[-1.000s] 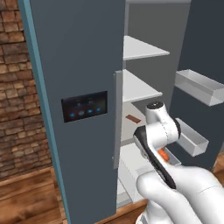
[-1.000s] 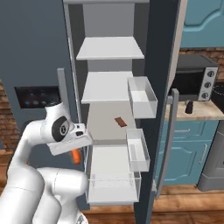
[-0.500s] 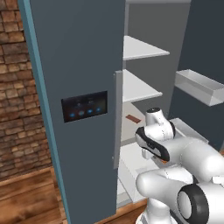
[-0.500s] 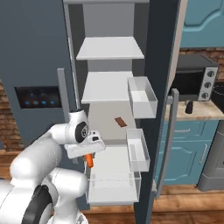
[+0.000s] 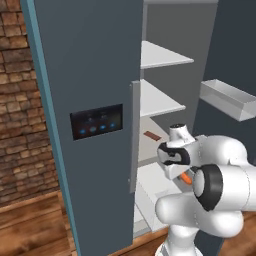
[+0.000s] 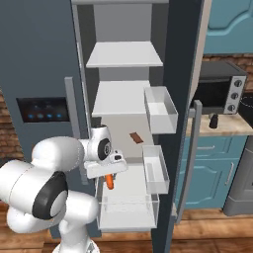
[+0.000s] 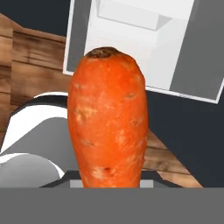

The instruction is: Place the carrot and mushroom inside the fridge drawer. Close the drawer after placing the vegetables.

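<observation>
My gripper (image 6: 108,176) is shut on the carrot (image 6: 109,182), a bright orange tapered stick that hangs stem end down from the fingers. It hovers over the left edge of the fridge drawer (image 6: 128,213), a white bin pulled out at the bottom of the open fridge. From the left base, the carrot (image 5: 186,177) peeks out behind my arm, above the drawer (image 5: 146,201). The hand view has the carrot (image 7: 109,118) large in front, hiding the fingertips, with the drawer (image 7: 183,61) below it. The mushroom is out of view.
Two grey door trays (image 6: 159,106) (image 6: 154,169) hang on the open right door, close beside the drawer. A small brown item (image 6: 135,137) lies on the shelf above the drawer. The shut left door with its handle (image 6: 69,123) stands beside my arm. A toaster oven (image 6: 217,94) sits on the counter to the right.
The arm has swung right toward the open fridge with the carrot in its grip, from beside the left door to over the drawer's left edge. The grip has not changed.
</observation>
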